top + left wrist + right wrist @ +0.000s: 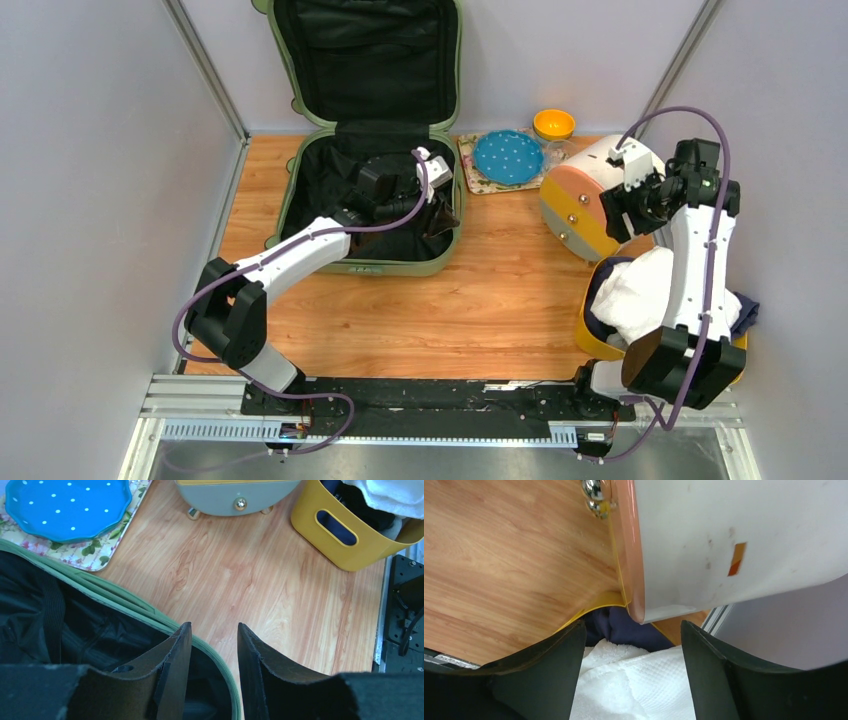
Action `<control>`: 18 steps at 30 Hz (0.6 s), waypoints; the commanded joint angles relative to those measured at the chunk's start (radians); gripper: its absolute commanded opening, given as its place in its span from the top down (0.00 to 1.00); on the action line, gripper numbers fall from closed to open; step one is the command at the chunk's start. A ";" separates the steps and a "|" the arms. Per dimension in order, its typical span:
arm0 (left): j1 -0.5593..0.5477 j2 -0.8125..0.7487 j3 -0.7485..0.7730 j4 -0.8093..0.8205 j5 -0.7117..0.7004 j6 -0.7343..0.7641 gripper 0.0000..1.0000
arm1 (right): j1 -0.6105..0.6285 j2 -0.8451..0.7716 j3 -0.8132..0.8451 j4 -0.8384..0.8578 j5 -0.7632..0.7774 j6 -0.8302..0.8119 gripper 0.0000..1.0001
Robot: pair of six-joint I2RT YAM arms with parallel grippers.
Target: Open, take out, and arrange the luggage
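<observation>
Wooden table [480, 300] bears open luggage [365, 110], top edge cut off.

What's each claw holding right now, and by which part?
Right claw is open, holding nothing, above the white towel. Left claw has its fingers apart at the luggage rim; it holds nothing.

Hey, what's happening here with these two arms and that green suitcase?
The green suitcase lies open, lid propped upright. The left gripper is at its right rim, fingers apart, holding nothing. The right gripper hangs open above the yellow bin, which holds a white towel and dark clothes, next to the round drawer box.
</observation>
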 commanded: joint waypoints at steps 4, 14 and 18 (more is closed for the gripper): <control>0.012 -0.027 0.011 0.034 0.013 -0.014 0.53 | -0.018 0.063 -0.041 0.052 0.164 0.077 0.46; 0.017 -0.036 -0.006 0.034 0.002 -0.014 0.53 | -0.074 0.240 0.108 0.216 0.233 0.014 0.55; 0.021 -0.047 -0.018 0.028 -0.010 0.000 0.53 | -0.090 0.309 0.162 0.287 0.230 -0.029 0.55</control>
